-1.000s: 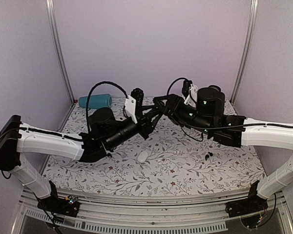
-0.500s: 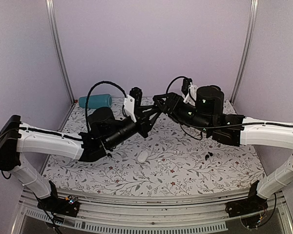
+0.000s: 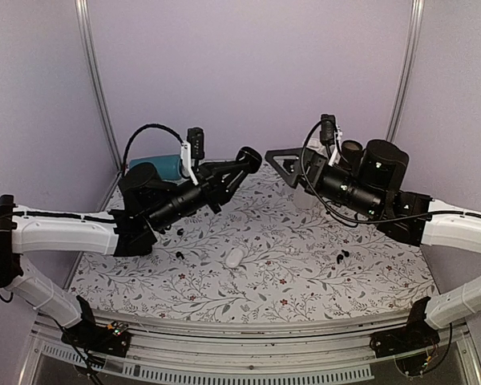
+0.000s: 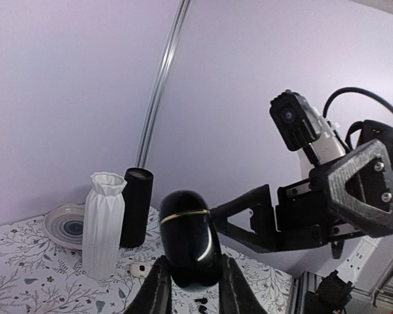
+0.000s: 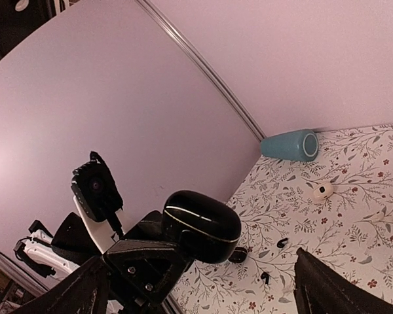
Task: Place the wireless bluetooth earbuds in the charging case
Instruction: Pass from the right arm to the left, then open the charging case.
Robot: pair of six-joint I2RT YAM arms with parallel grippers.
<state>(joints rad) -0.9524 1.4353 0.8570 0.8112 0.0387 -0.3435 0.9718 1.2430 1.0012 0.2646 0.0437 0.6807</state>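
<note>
My left gripper (image 3: 244, 166) is raised over the back of the table, shut on a glossy black charging case (image 3: 251, 159) with a thin gold seam. In the left wrist view the case (image 4: 188, 239) stands upright between the two fingers (image 4: 158, 288), lid closed. My right gripper (image 3: 287, 171) hangs open just right of the case, apart from it. In the right wrist view the case (image 5: 202, 226) sits beyond its spread fingers (image 5: 327, 288). Black wireless bluetooth earbuds (image 3: 342, 257) lie on the floral cloth at the right, two more buds (image 3: 179, 231) under the left arm.
A white case (image 3: 234, 257) lies at the table's middle front. A teal cylinder (image 3: 164, 164) lies at the back left. The left wrist view shows a white ribbed vase (image 4: 103, 224), a black tube (image 4: 135, 206), a plate (image 4: 64, 224) and a small white case (image 4: 139, 269).
The grippers were together at the case. The right gripper has opened, let go and pulled back right. The left arm has swung up and left with the case.
</note>
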